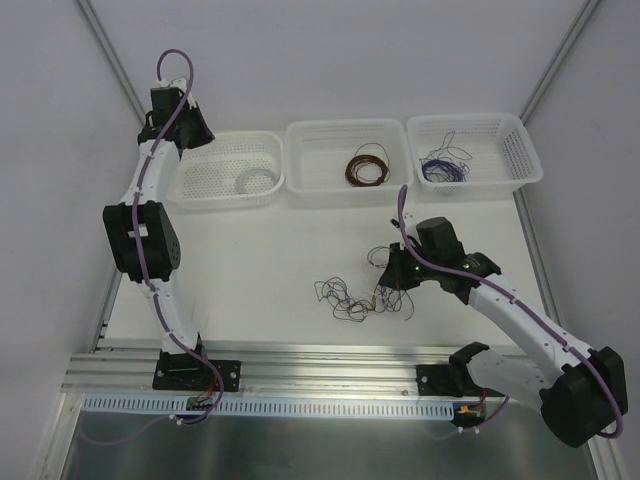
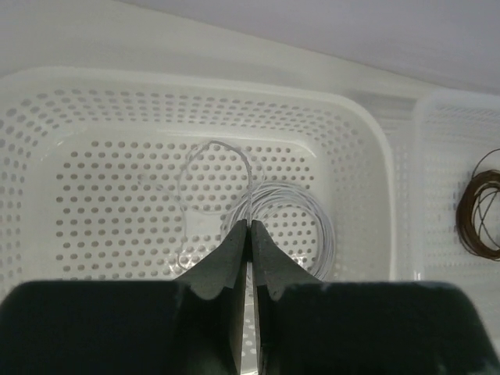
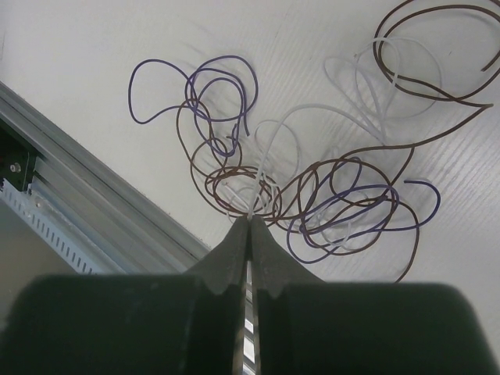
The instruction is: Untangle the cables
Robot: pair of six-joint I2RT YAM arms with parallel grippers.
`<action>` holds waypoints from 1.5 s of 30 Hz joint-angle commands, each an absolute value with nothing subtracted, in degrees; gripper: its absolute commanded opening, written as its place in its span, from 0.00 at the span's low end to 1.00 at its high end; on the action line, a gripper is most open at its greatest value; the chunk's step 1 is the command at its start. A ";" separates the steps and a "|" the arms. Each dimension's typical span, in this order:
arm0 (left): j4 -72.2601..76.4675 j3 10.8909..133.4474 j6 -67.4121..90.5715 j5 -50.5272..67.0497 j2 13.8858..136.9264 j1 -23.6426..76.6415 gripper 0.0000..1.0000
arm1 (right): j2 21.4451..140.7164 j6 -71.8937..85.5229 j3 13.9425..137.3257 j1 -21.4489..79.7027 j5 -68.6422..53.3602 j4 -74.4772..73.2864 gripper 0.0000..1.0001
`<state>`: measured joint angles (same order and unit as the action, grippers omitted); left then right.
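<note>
3 baskets | 1 tangle of cables | right gripper closed, pinching it | left gripper closed, hold unclear

hair-thin purple, dark brown and pale grey cables: one scribbly tangle of irregular loops, lying flat on the white table, about 5 o'clock of its centre in the top view. Densest at its 3 o'clock end, looser loops trailing to 9 o'clock. Colours interlaced, not separated.
</note>
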<state>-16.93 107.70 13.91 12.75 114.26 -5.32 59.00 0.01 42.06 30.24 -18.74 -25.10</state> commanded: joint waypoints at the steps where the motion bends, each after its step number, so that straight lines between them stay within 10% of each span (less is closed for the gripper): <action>1: -13.36 105.92 10.55 8.98 113.03 -5.45 0.05 | 59.15 0.88 43.33 30.59 -18.72 -24.70 0.02; 6: -13.36 98.89 10.37 6.06 106.64 -5.45 0.51 | 59.06 0.26 45.35 30.76 -17.58 -26.10 0.02; 15: -13.53 80.00 8.09 10.37 83.63 2.09 0.99 | 58.97 -2.37 52.81 31.73 -17.22 -28.47 0.01; 29: -13.36 61.79 7.48 18.10 60.56 31.01 0.97 | 63.37 -8.78 65.56 37.61 -27.50 -28.21 0.01; 45: -9.32 58.80 -6.50 29.97 65.03 45.61 0.68 | 62.84 -13.71 65.92 42.10 -34.63 -29.44 0.01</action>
<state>-12.19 58.59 -2.22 25.58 63.61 44.49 63.92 -11.51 63.72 41.76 -31.64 -29.41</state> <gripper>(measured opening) 0.693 0.018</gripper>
